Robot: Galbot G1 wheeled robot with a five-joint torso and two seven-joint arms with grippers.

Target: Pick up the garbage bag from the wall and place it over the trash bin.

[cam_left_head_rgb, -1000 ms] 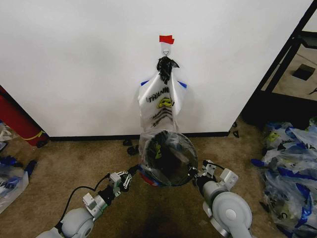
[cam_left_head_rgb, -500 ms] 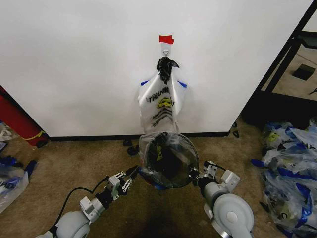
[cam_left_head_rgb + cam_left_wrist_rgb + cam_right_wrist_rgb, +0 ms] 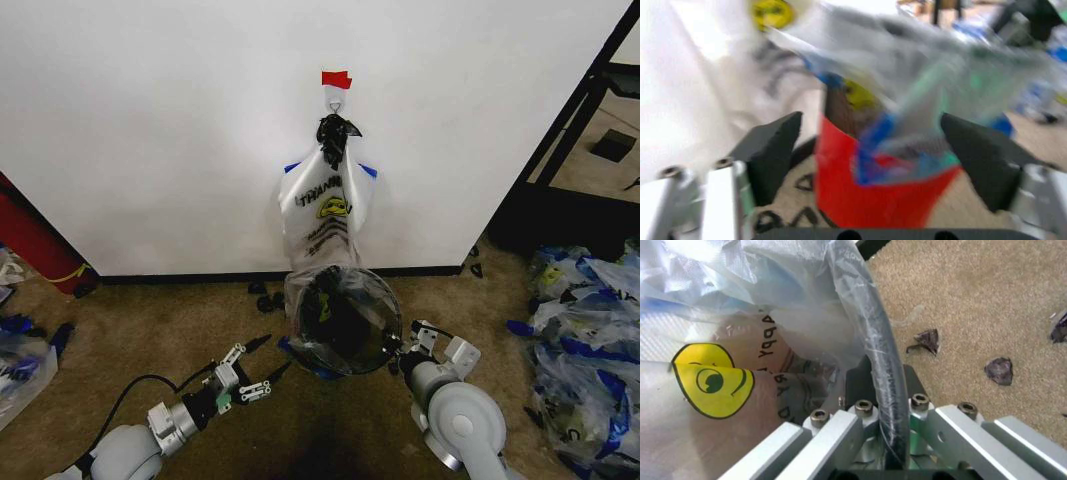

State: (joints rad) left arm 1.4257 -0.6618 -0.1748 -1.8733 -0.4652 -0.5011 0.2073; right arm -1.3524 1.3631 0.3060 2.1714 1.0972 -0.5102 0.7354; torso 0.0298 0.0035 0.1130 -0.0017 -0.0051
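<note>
The see-through garbage bag (image 3: 318,291) with blue edges and a yellow smiley (image 3: 707,380) is draped over the black trash bin (image 3: 345,328), which stands on the carpet below the wall (image 3: 150,130). My right gripper (image 3: 404,357) is shut on the bin's black rim (image 3: 879,365), with the bag's plastic pinched over it. My left gripper (image 3: 262,368) hangs open just left of the bin and touches nothing. Its dark fingers (image 3: 773,155) frame the bin's red base (image 3: 867,197) and the bag's blue hem (image 3: 877,135).
A whiter opaque bag (image 3: 325,215) with black lettering hangs from the hook (image 3: 335,103) under red tape. Heaped clear-and-blue bags (image 3: 585,340) lie at the right, with more at the far left (image 3: 20,365). A red object (image 3: 30,245) leans left, and a black frame (image 3: 590,110) stands right.
My left arm has drawn up and away from the bin's left side, and its fingers now stand apart from the bag. The right gripper keeps its hold on the rim.
</note>
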